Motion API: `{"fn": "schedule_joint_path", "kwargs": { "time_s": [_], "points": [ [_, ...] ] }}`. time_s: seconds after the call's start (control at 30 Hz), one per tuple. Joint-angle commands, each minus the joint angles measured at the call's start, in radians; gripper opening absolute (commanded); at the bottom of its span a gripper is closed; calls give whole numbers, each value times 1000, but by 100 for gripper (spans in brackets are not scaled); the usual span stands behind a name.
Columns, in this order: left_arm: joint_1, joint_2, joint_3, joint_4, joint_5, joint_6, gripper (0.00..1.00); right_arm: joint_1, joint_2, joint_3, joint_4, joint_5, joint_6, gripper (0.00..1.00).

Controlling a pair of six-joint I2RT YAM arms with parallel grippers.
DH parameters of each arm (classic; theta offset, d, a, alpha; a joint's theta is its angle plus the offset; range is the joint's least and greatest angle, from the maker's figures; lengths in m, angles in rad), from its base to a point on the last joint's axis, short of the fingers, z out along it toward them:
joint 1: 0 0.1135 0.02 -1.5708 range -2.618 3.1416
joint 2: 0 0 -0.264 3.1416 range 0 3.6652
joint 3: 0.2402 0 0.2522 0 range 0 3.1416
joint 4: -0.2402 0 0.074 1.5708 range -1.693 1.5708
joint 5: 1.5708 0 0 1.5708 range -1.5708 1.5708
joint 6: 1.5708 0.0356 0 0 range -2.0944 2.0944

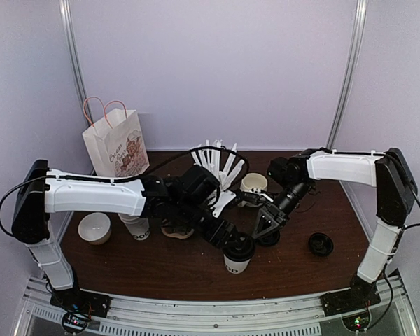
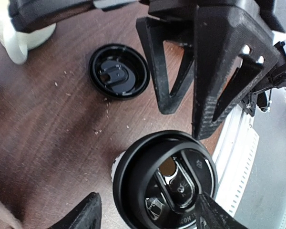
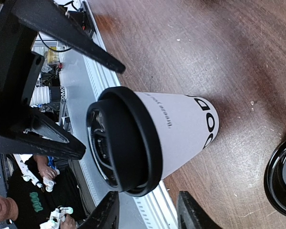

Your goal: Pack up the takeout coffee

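Dark wood table [image 1: 161,269], lilac walls behind, and all the action is at the near edge. Closest to the arm bases stands one takeout cup [image 3: 181,124], upright, black lid [image 2: 167,183] seated on top. The left gripper [image 2: 148,210] straddles that lid with its fingers spread wide, one clearly off the rim, so nothing is gripped. The right gripper [image 3: 147,210] hangs just beside the cup, its fingers parted with nothing between them.

My read on handling: thin paper walls, light and easily crushed, and the lid could pop off if lifted by it. Best to take the cup low on the body with a gentle squeeze.

A little farther back, a loose black lid [image 2: 118,71] lies on the wood, with a second loose lid [image 1: 320,243] off to the right. To the left stands the other takeout cup [image 1: 137,227], its top hidden under the left arm, beside a white bowl [image 1: 94,227] that looks empty. Farther still are a cream mug [image 1: 253,184] and a cup of white sticks [image 1: 217,162]. At the far wall waits the paper bag [image 1: 117,143], standing upright with its handles up, contents not visible.
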Motion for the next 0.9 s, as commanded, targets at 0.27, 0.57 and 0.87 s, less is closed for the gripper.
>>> {"fn": "schedule_joint_path", "kwargs": {
  "time_s": [0.27, 0.57, 0.87],
  "points": [
    [36, -121, -46, -17, -152, -103, 61, 4, -115, -68, 25, -13, -59, 52],
    [79, -94, -101, 72, -36, -198, 48, 53, -197, -230, 226, -30, 59, 67],
    [80, -55, -86, 65, -11, -190, 47, 93, -119, -190, 215, -10, 57, 63]
  ]
}}
